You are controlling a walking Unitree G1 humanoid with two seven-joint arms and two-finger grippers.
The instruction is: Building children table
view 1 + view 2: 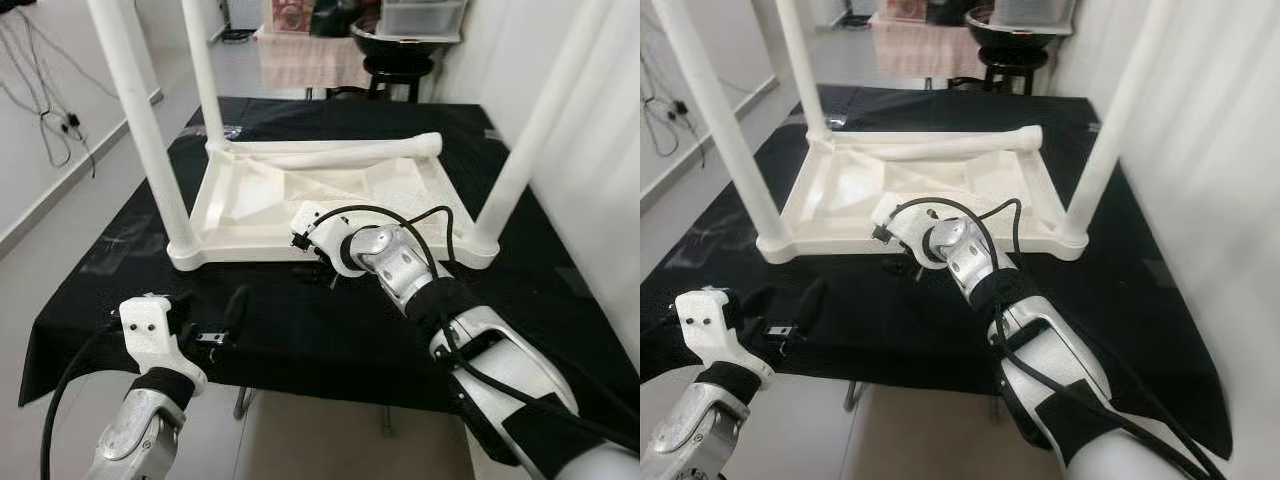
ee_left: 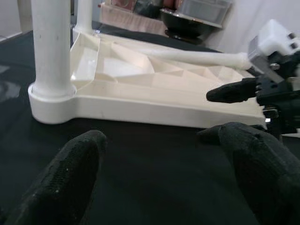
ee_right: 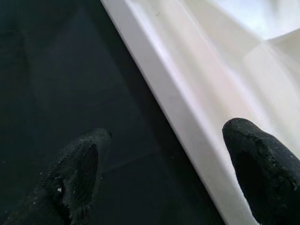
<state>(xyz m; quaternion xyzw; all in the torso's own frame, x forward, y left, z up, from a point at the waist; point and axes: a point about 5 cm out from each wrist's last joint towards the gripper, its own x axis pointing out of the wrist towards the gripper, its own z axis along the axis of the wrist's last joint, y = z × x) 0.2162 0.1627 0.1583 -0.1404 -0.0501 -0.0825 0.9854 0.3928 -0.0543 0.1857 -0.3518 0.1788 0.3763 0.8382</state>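
I see the upturned tabletop (image 1: 330,200) lying near the middle of the black-covered desk (image 1: 300,330), three legs (image 1: 150,130) standing in its corners and one loose leg (image 1: 340,152) lying across its far rim. My right gripper (image 3: 159,154) is spread, straddling the near rim. The left gripper (image 2: 159,173), also spread and empty, hovers at the desk's near left edge. Risk: closing on the sloped rim may tilt the tabletop, rolling the loose leg or loosening the seated ones. A bin (image 1: 420,15) stands beyond; contents unclear.
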